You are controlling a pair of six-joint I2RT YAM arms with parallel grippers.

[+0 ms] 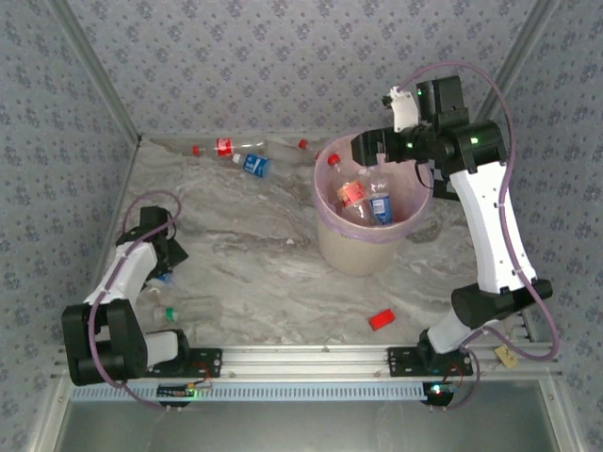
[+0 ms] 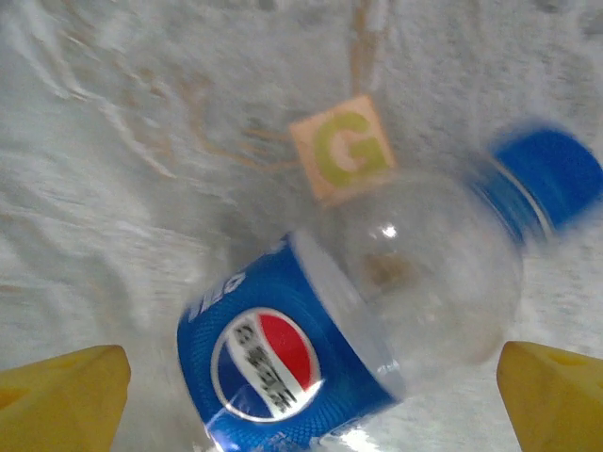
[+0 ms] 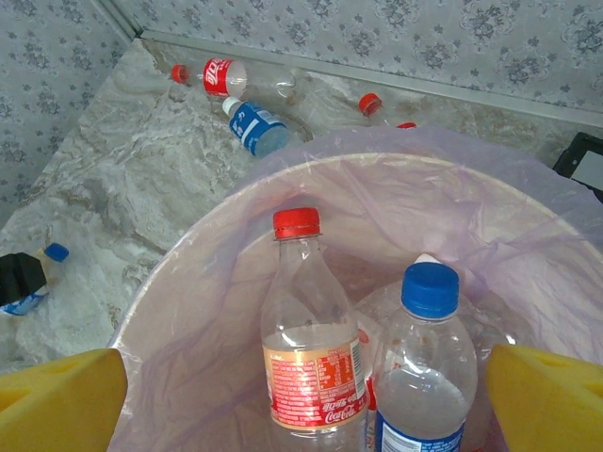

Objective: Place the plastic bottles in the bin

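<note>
From above, you see the cream bin (image 1: 350, 254), pink-lined, holding upright bottles. Left wrist: your left gripper (image 2: 306, 400) gapes wide either side of a lying blue-labelled bottle (image 2: 283, 358), clear-bodied. Right wrist: your right gripper (image 3: 301, 400) is spread above the bin, where a red-capped bottle (image 3: 306, 330) stands beside a blue-capped one (image 3: 424, 367).

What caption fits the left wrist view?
Open left pincer poised over a blue-labelled bottle lying beside a G block on the table.
</note>
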